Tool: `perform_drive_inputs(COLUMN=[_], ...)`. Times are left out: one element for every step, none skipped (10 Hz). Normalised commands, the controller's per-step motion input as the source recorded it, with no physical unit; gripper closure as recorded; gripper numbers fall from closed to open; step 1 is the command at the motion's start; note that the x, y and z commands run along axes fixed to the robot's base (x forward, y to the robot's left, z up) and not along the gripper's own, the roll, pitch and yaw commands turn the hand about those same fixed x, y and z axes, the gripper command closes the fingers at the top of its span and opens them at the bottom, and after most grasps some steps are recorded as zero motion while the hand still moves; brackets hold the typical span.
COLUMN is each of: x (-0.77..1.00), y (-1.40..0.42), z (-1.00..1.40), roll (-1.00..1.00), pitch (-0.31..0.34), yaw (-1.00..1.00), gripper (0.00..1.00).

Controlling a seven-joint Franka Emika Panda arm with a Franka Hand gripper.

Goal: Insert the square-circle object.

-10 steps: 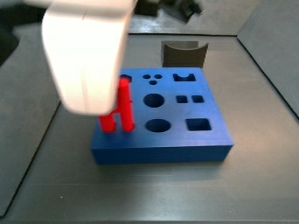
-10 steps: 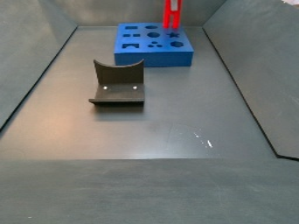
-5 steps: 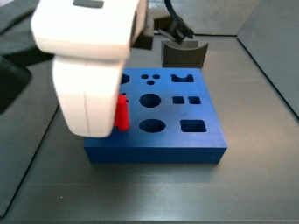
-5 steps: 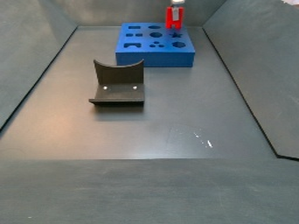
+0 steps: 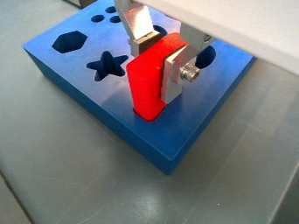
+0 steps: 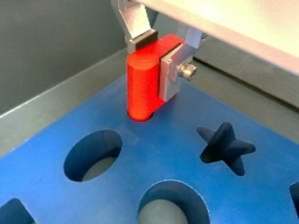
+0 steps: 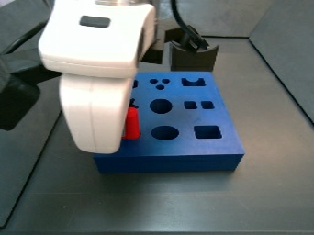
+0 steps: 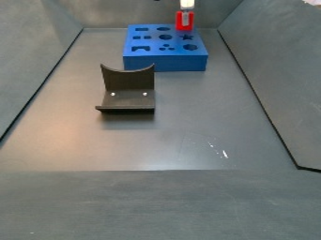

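The square-circle object [image 5: 146, 83] is a red bar, flat-cornered on one side and rounded on the other [image 6: 142, 83]. My gripper [image 5: 158, 59] is shut on its upper part in both wrist views [image 6: 156, 57], one silver finger [image 5: 177, 73] on each side. The bar stands upright with its lower end in a hole at a corner of the blue slab [image 5: 107, 103], [image 6: 152, 144]. In a side view the white hand body [image 7: 95, 78] hides the fingers and only a bit of red [image 7: 128, 124] shows. The far side view shows the red bar [image 8: 186, 20] over the slab [image 8: 158, 60].
The slab has several other shaped holes, among them a star [image 6: 225, 144] and a round one [image 6: 93, 155]. The dark fixture [image 8: 126, 89] stands on the grey floor away from the slab, also seen behind it [image 7: 193, 55]. Grey walls ring the floor.
The gripper has moved down with the red bar. Less of the bar shows above the blue slab now than one second ago.
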Motion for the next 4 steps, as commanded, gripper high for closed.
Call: perform_drive_inputs(x=[-0.22, -0.29, 0.0, 0.0], y=[0.0, 0.0, 0.0, 0.0], z=[-0.1, -0.17, 0.0, 0.0], roll=[-0.11, -0.09, 0.0, 0.0], pitch=[-0.5, -0.5, 0.009, 0.0], yaw=[0.0, 0.0, 0.0, 0.0], gripper=[1.0, 1.0, 1.0, 1.0])
